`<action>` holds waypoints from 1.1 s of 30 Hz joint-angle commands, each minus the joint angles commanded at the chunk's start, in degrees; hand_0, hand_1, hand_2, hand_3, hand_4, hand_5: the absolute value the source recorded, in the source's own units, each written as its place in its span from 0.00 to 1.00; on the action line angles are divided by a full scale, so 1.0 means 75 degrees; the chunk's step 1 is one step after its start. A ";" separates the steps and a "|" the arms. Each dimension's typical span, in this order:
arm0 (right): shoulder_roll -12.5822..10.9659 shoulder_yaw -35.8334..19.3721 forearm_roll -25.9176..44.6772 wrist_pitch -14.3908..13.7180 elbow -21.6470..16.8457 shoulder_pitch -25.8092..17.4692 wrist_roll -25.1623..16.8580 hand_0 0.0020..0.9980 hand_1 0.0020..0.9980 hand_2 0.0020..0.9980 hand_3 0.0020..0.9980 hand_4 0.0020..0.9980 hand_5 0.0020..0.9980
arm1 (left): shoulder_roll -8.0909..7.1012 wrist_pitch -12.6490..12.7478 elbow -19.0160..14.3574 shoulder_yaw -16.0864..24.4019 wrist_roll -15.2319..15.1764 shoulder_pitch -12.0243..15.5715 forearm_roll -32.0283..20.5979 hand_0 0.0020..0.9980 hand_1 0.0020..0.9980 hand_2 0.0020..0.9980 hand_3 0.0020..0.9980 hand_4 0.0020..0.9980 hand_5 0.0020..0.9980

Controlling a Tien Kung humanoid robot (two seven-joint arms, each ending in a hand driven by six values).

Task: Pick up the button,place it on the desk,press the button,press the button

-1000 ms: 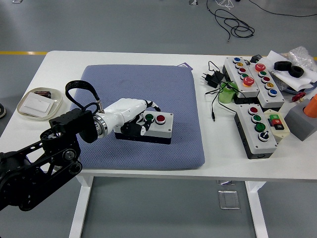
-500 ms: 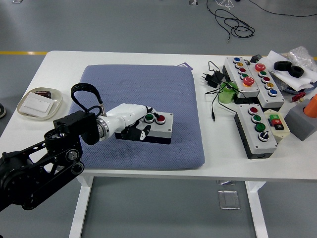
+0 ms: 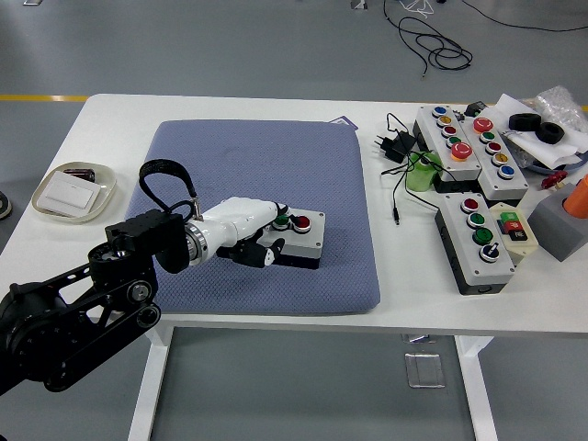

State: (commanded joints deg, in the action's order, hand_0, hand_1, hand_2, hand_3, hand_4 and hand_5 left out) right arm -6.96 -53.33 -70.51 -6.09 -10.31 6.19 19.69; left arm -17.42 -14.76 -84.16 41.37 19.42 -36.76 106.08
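Note:
A grey two-button box (image 3: 308, 241) with a black base lies on the blue mat (image 3: 266, 156), a little right of the mat's middle. Its red button (image 3: 300, 222) shows almost fully; its green button (image 3: 280, 220) is partly covered. My left hand (image 3: 274, 234), white on a black arm, reaches in from the lower left and lies over the box's left end. The fingers (image 3: 276, 213) stretch flat across the top as far as the red button's edge. The thumb (image 3: 267, 249) hangs in front of the box's front wall. The box rests flat on the mat.
A white dish (image 3: 73, 191) sits at the table's left. To the right of the mat are a black plug and cable (image 3: 390, 145), a long multi-button panel (image 3: 469, 147), a smaller button box (image 3: 480, 241), and a grey block (image 3: 560, 225) at the edge.
My left hand has sunk a little and barely moved along the box. The forearm followed. The box has barely shifted.

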 joint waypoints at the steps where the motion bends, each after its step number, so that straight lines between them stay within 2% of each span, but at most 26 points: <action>1: 0.0000 0.0001 0.0000 0.0000 0.0000 0.0000 0.0000 0.64 0.48 0.62 0.56 0.30 0.23 | 0.0003 -0.0017 0.0027 -0.0023 0.0002 -0.0006 0.0007 0.05 0.00 0.04 0.80 0.36 0.19; 15: 0.0002 -0.0012 -0.0015 0.0006 0.0000 0.0006 0.0006 0.65 0.48 0.62 0.56 0.30 0.23 | -0.0070 -0.0187 0.0190 -0.0294 0.0012 -0.0195 0.0303 0.05 0.00 0.04 0.80 0.36 0.20; 25: 0.0007 -0.0004 0.0000 0.0002 0.0000 -0.0014 0.0006 0.65 0.48 0.62 0.56 0.30 0.22 | -0.0214 -0.0668 -0.0049 -0.0594 -0.0035 -0.0499 0.1158 0.05 0.00 0.04 0.79 0.36 0.21; 27: 0.0006 -0.0008 -0.0001 0.0003 0.0000 -0.0022 0.0007 0.65 0.48 0.62 0.56 0.30 0.22 | -0.0257 -0.0876 -0.0112 -0.0740 -0.0070 -0.0611 0.1352 0.05 0.00 0.04 0.79 0.36 0.21; 33: 0.0010 -0.0013 -0.0002 0.0004 0.0000 -0.0044 0.0012 0.64 0.48 0.62 0.56 0.30 0.23 | -0.0269 -0.1089 -0.0117 -0.1043 -0.0158 -0.0837 0.1512 0.05 0.00 0.04 0.79 0.37 0.22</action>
State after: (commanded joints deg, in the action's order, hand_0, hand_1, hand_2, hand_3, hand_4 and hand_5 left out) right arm -6.88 -53.43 -70.52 -6.05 -10.31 5.86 19.78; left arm -19.44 -22.93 -85.04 33.55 18.24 -43.04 117.42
